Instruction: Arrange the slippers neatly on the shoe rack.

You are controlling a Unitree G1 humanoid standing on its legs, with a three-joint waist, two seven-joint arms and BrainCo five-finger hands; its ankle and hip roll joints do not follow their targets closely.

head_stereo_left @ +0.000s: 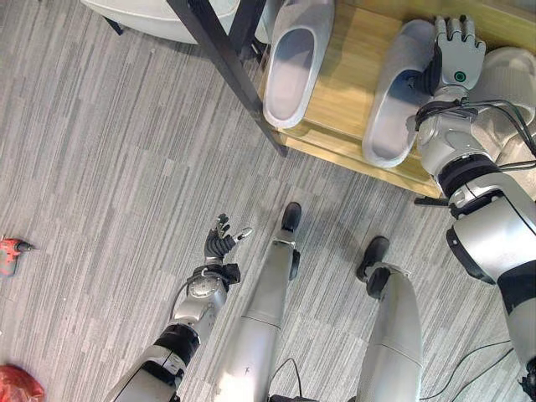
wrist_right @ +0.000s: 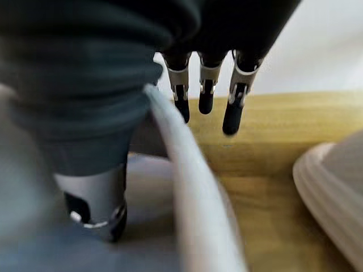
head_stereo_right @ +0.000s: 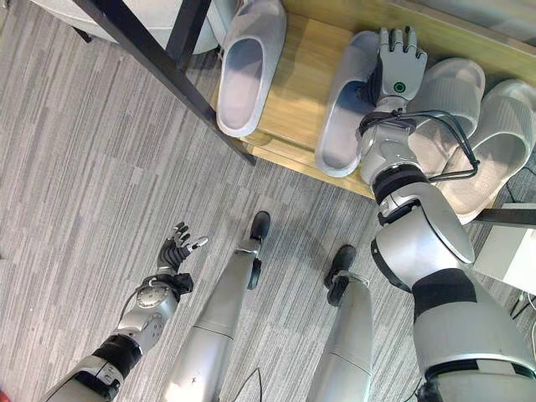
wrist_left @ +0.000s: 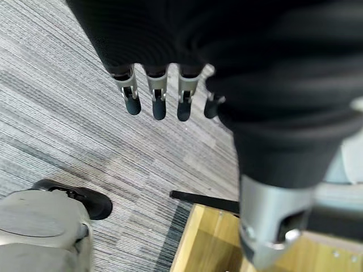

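**R robot hand on 2nd slipper, nudging it into line**

We start w/ the right robot hand point(head_stereo_right: 397, 63): it sits on the shoe rack point(head_stereo_right: 306, 75), fingers straight and close together, pointing toward the rack's back. In the right wrist view the fingers point(wrist_right: 206, 93) hang straight over the wood while the thumb drops inside the slipper, w/ the slipper's side wall between thumb and fingers. We read that as a loose straddle of the edge, not a clamp; the fingers aren't curled round it.

The slipper in hand point(head_stereo_right: 347, 105) lies just to the robot's left of the palm, touching it. Long axis runs front-to-back on the rack, toe end toward the back, heel at the front edge and overhanging a bit. It's tilted slightly vs the rack edge.

Outward: a left slipper point(head_stereo_right: 249, 63) lies well apart to the left, also front-to-back, heel over the front edge. On the other side, two more slippers point(head_stereo_right: 456, 92) sit just beside the arm, partly under it.

Left robot hand point(head_stereo_left: 221, 243) hangs low over the carpet floor point(head_stereo_left: 100, 151), fingers relaxed and spread, holding nothing, far from the rack.

Our call: R arm is the near one by far. The next move prob turns on pushing the slipper back along its long axis and squaring it w/ its neighbours.
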